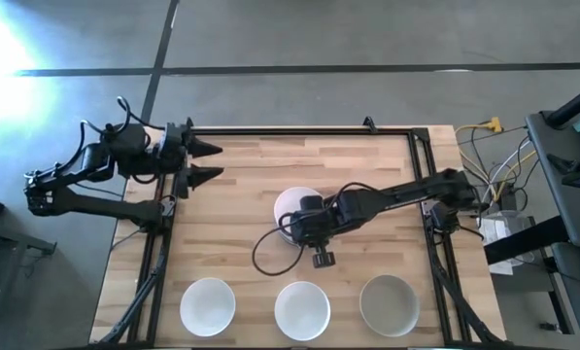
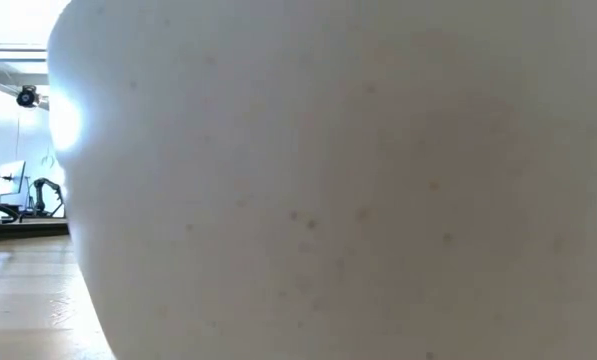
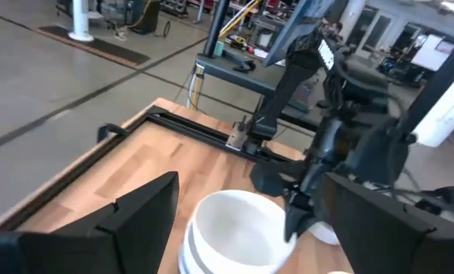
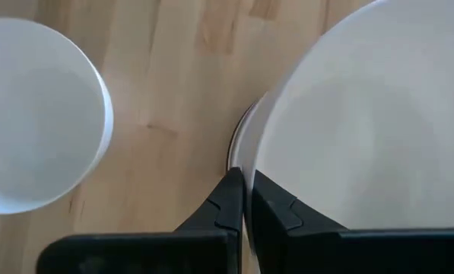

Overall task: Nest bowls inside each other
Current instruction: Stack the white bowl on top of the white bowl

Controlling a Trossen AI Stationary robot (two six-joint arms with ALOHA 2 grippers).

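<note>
A stack of white bowls stands at the table's middle, also seen in the left wrist view as stacked white bowls. My right gripper reaches in from the right and is shut on the top bowl's rim; it appears as right gripper in the high view. Two more white bowls and a grey bowl rest on their bases along the near edge. My left gripper waits open at the table's far left corner. A white bowl's wall fills the low view. My right gripper pinches the top white bowl's rim on its near side, one finger inside the bowl and the other finger outside. The fingers come from above, pointing down. The bowl sits upright over a lower bowl's rim; lifted or seated, I cannot tell.
A black frame rail runs around the wooden table. A black cable loops below the right arm. Bare wood lies between the stack and the three near bowls, and to the stack's left. Cables and equipment stand off the table's right side.
</note>
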